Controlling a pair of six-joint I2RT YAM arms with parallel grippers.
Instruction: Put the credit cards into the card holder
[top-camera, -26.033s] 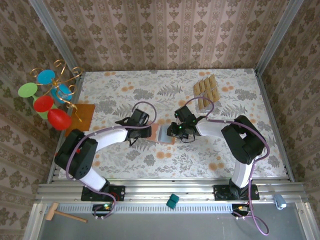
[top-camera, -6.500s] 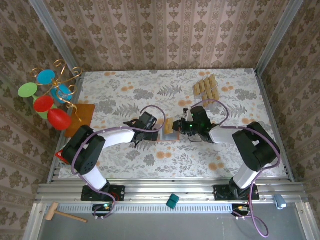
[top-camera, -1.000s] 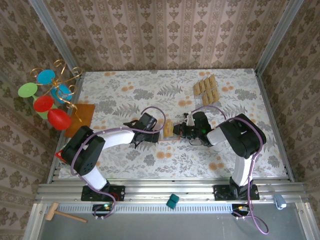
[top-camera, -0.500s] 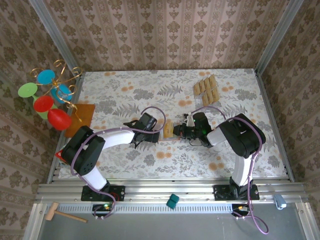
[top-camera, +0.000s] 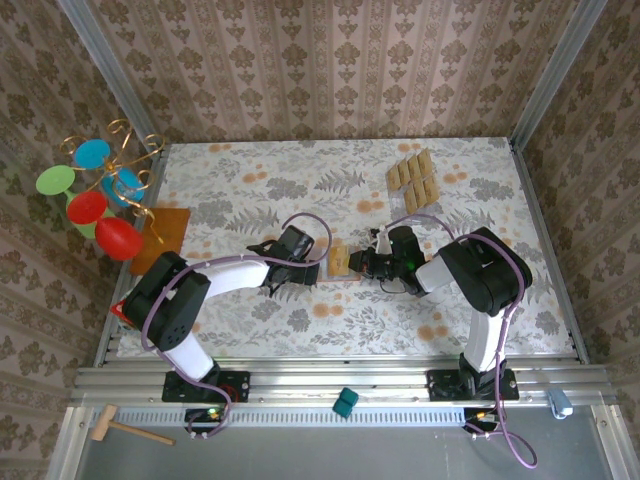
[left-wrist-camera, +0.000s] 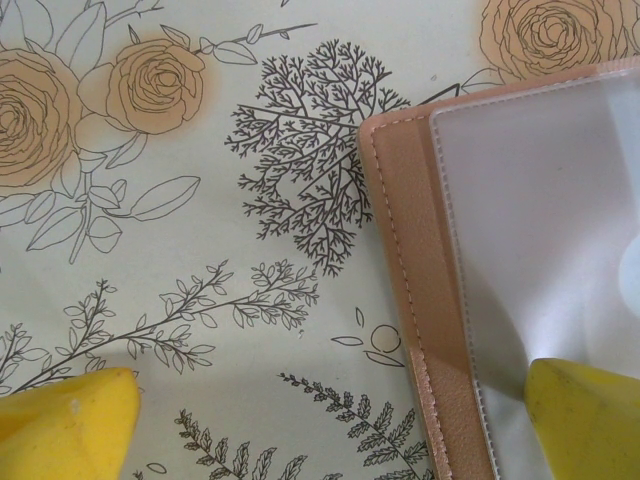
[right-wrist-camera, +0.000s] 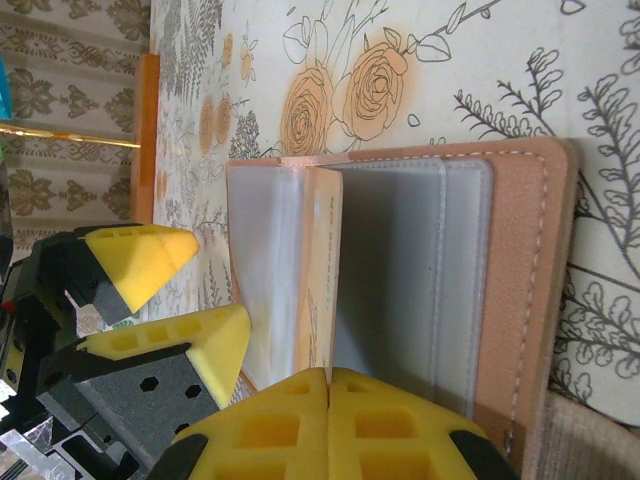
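Right wrist view: right tool (right-wrist-camera: 328, 378) was clenched on a credit card (right-wrist-camera: 322, 260) standing edge-on over the open card holder (right-wrist-camera: 520, 280). The left tool (right-wrist-camera: 220, 282) was released, straddling its far edge.

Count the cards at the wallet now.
1: a card stands on edge in the open wallet, pinched by the right gripper. Others may hide inside pockets.

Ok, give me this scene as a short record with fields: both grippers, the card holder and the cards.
left gripper: open; one finger over the holder's clear pocket, the other over the tablecloth
right gripper: shut on a credit card, held on edge above the pockets
card holder: lying open, lining up
card in a slot: cannot tell
other credit cards: in rows at the far right of the table
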